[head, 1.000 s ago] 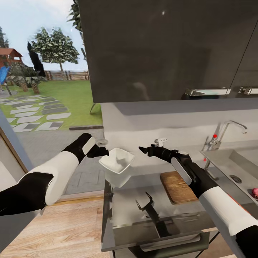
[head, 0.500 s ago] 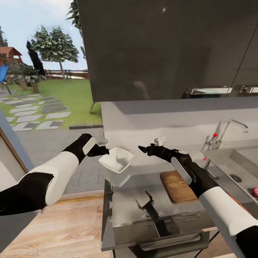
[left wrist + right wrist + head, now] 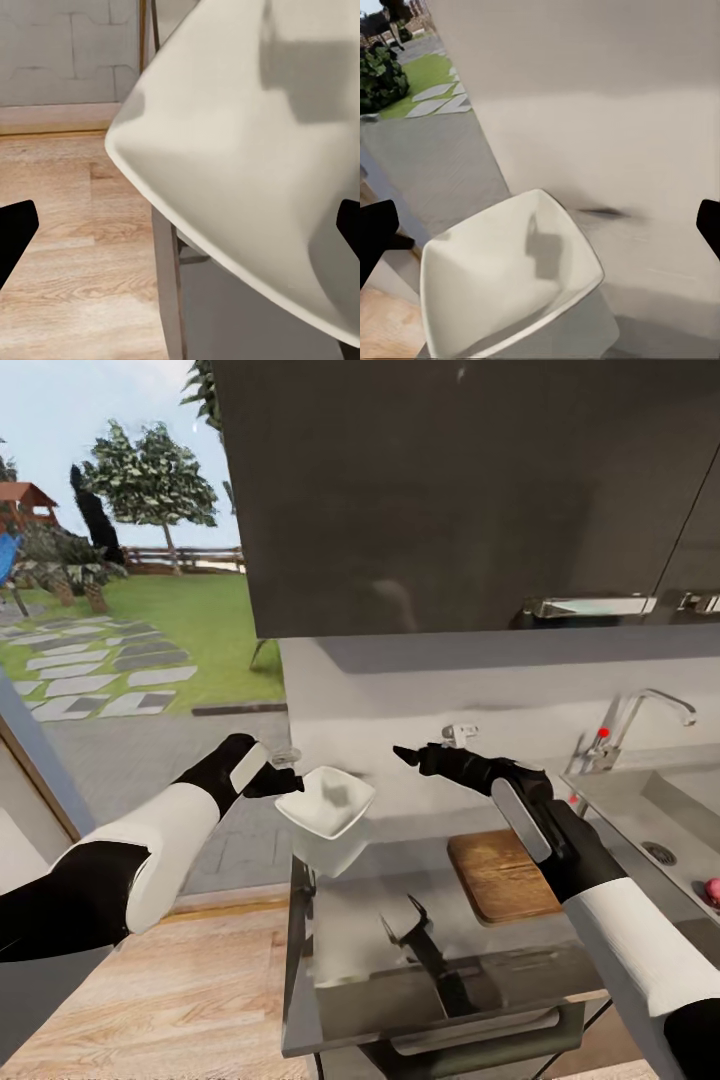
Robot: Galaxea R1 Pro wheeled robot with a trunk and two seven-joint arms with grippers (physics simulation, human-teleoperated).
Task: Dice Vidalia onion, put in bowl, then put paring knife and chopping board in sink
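Glossy black upper cabinets point(image 3: 450, 490) hang over the grey countertop point(image 3: 400, 920), and a garden shows beyond the counter's left end. The bowl point(image 3: 325, 810) stands on the left end of the countertop, with the left gripper point(image 3: 285, 782) open beside and above it, holding nothing. The right gripper point(image 3: 410, 755) hovers just beside the bowl with its fingers spread and nothing in them. The chopping board point(image 3: 500, 875) lies flat on the countertop between the bowl and the sink point(image 3: 660, 830), and something small and pink sits in the basin at the frame edge point(image 3: 712, 888), probably the onion. I'd say the bowl is staying where it stands, so diced bits can go straight in. Light wood floor point(image 3: 170, 980) lies below, so a slip there means a dropped bowl
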